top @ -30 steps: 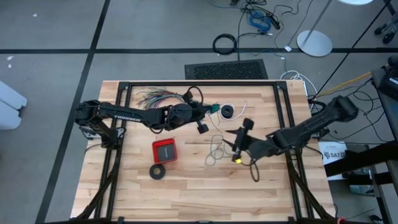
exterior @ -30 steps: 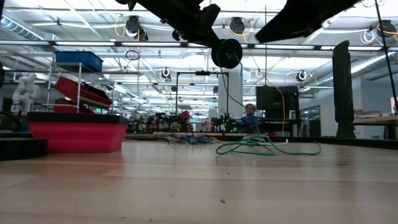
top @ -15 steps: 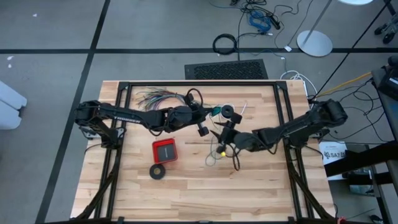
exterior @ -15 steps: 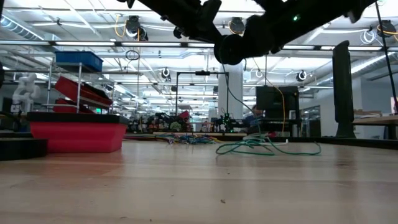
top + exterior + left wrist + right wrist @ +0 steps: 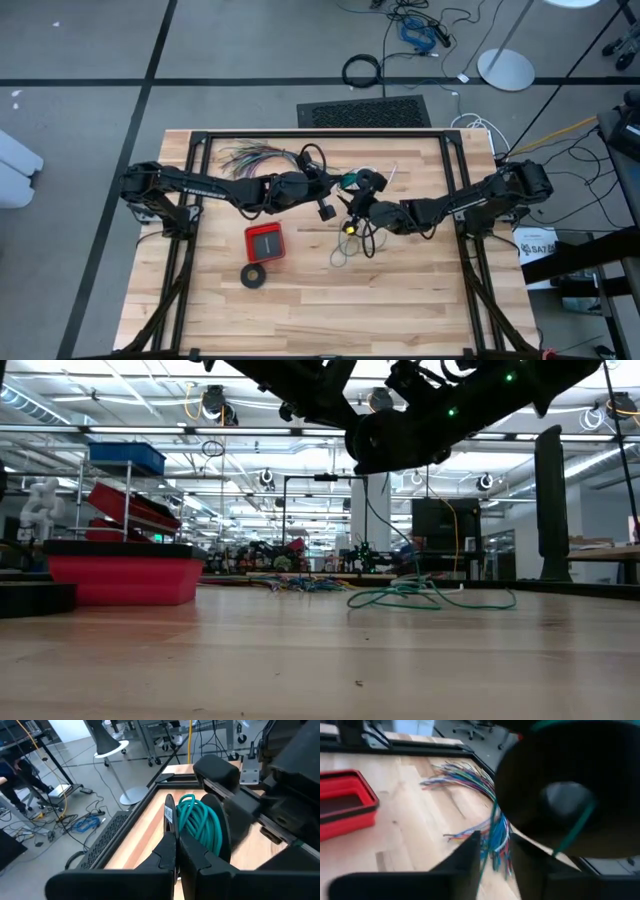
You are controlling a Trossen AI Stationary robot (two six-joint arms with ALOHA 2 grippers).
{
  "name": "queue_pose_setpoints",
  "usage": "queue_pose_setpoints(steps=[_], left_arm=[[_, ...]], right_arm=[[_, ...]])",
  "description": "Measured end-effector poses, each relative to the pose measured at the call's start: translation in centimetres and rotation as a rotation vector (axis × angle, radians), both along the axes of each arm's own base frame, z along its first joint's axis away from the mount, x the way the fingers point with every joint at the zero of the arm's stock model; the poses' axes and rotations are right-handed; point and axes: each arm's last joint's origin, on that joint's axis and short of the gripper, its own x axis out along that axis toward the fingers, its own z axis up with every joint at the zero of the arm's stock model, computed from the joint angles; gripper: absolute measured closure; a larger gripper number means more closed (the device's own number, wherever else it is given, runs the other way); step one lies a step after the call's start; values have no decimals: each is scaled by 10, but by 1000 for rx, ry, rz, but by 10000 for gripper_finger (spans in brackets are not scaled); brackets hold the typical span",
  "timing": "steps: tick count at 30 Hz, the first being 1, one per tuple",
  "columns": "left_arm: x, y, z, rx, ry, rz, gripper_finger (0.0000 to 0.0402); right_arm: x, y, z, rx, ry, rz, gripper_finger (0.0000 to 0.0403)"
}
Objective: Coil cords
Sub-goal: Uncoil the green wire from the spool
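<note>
My left gripper (image 5: 176, 845) is shut on a black spool (image 5: 565, 795) wound with the teal-green cord (image 5: 197, 825), held above the table's far middle (image 5: 350, 180). From the spool a teal strand (image 5: 366, 510) drops to a loose tangle (image 5: 420, 595) on the table. My right gripper (image 5: 352, 203) sits close under the spool with a narrow gap between its fingers. A teal strand (image 5: 491, 832) runs through that gap; I cannot tell whether the fingers touch it. The white cord with its black round piece (image 5: 374, 180) lies just beyond. My left gripper pinches the rim of the spool's thin flange with the white label (image 5: 169, 815) between its two fingers. The fingers come roughly level from the table's left. The spool is lifted clear, on edge, with the cord trailing slack from it down to the table.
A fanned bundle of many-coloured wires (image 5: 255, 157) lies at the far left of the table. A red tray (image 5: 265, 242) and a black tape ring (image 5: 253, 275) sit nearer the front. Bare wood lies along the near edge.
My right gripper has swung toward the table's left and far side, sinking a little, from the open right half to right under the spool. Its fingers have drawn closer together. The left gripper and the spool have kept still.
</note>
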Motion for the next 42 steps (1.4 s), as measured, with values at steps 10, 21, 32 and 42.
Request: queue_pose_setpoints(steps=[10,21,32,42], left_arm=[[1,-1,2,-9,-23,-23,397],[-1,5,-2,-1,21,5,397],[-1,8,-3,6,38,22,397],[-1,14,-1,6,14,39,397]], right_arm=[[2,2,2,30,-20,70,400],[-3,24,15,16,-89,139,402],[-35,44,57,-89,-154,115,402],[-44,44,52,-4,-95,120,402]])
